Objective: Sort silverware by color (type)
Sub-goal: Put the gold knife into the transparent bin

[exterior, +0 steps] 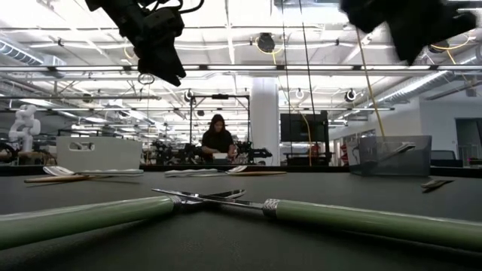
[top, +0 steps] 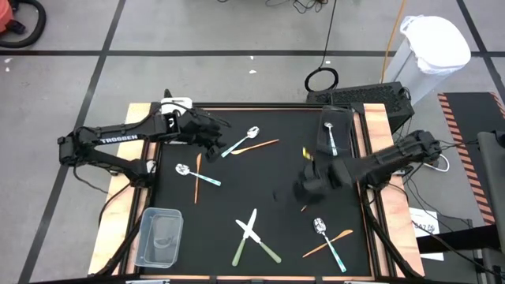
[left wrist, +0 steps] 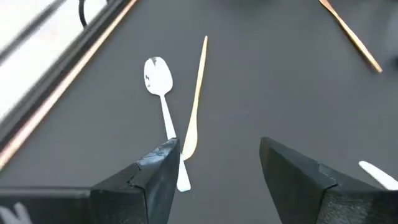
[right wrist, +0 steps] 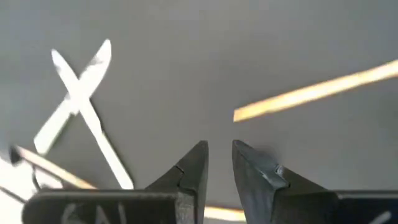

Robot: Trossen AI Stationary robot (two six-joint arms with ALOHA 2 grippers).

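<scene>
Clear bin (top: 159, 235): sits at the mat's near-left corner.
Left gripper (top: 211, 136): hangs over the far-left of the mat, fingers (left wrist: 155, 177) spread wide, nothing in them.
Spoon (top: 197, 174): crossed with an orange utensil (top: 197, 178) just below that gripper.
Green-handled knives (top: 254, 237): crossed in an X, near-middle.
Right gripper (top: 289, 192): mid-mat, tips nearly pinched together, holding nothing.
Dark bin (top: 334, 134): far-right, one spoon inside.
</scene>
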